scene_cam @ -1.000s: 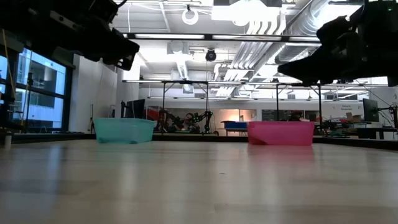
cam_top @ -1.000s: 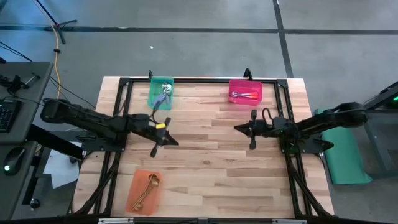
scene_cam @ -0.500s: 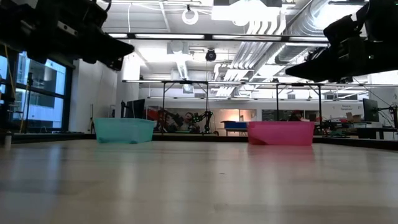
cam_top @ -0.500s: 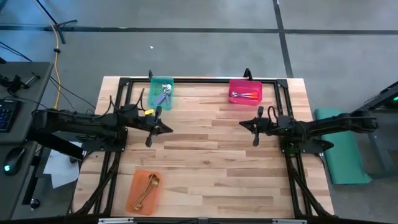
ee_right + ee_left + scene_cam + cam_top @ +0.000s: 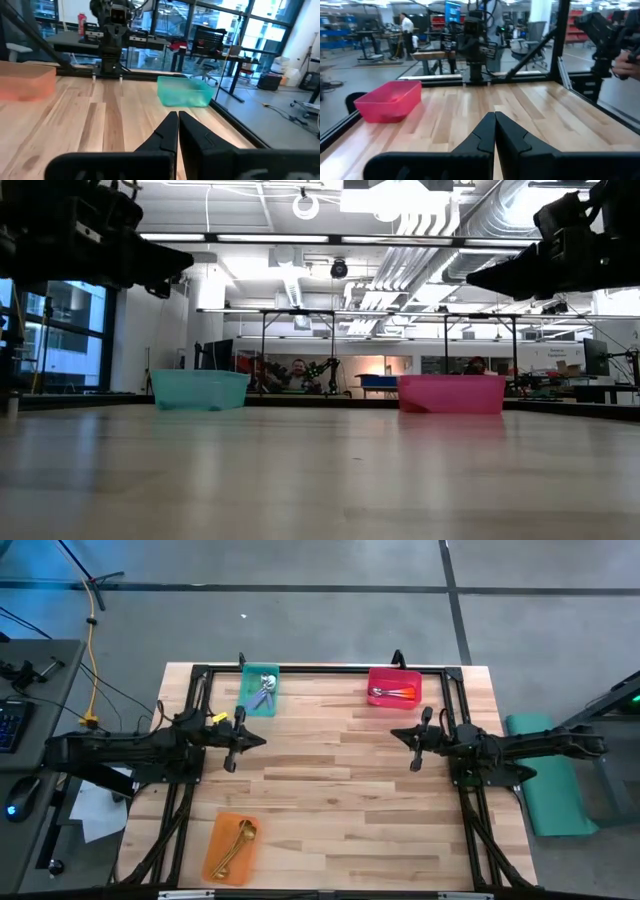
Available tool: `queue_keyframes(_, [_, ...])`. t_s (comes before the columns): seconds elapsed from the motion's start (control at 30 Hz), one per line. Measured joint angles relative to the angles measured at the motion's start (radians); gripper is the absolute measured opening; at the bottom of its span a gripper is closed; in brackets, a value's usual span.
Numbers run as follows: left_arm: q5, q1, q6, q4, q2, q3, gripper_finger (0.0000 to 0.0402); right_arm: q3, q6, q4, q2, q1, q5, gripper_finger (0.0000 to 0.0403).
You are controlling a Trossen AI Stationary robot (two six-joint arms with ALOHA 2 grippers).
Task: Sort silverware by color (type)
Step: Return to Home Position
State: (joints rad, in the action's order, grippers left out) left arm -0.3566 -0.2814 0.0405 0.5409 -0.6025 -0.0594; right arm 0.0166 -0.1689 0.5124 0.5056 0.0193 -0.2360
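Observation:
In the high view the spoons lie in three bins. Lavender-blue-handled spoons (image 5: 264,690) fill the green bin (image 5: 247,690) at the far left. Orange-handled spoons (image 5: 393,693) are in the pink bin (image 5: 415,687) at the far right. Gold spoons (image 5: 236,843) rest in the orange bin (image 5: 218,855) at the near left. My left gripper (image 5: 262,740) hovers left of centre, shut and empty; its shut fingers (image 5: 495,116) point across the table. My right gripper (image 5: 394,734) hovers right of centre, also shut and empty (image 5: 178,115).
A black frame (image 5: 320,669) runs along the table's far edge and down both sides. Bare wood (image 5: 325,790) lies between the two grippers and toward the near edge. The low view shows both arms held above the tabletop, and people and workbenches in the room behind.
Both arms have drawn back from the table's middle. My left gripper has moved toward the left and far edges, my right gripper toward the right edge and slightly far. The gap between them has widened. The spoons and bins have stayed in place.

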Motion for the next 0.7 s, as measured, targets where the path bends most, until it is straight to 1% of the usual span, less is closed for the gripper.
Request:
queue_keyframes(0.17, [0.1,0.0,-0.032,-0.002,0.077,0.045,0.0,0.0,0.012,-0.022,-0.024,0.0,-0.019,0.0])
queue_keyframes(0.27, [0.153,0.002,-0.052,-0.027,0.11,0.049,0.0,0.0,0.014,-0.023,-0.025,0.0,-0.02,0.0])
queue_keyframes(0.43, [0.16,0.014,-0.039,-0.025,0.143,0.049,0.0,0.0,0.015,-0.023,-0.025,0.0,-0.051,0.0])
queue_keyframes(0.53, [0.16,0.013,-0.037,-0.031,0.167,0.049,0.0,0.0,0.03,-0.034,-0.025,0.0,-0.052,0.0])
queue_keyframes(0.7, [0.16,0.013,-0.008,-0.11,0.225,0.049,0.0,0.0,0.054,-0.061,-0.031,0.0,-0.074,0.0])
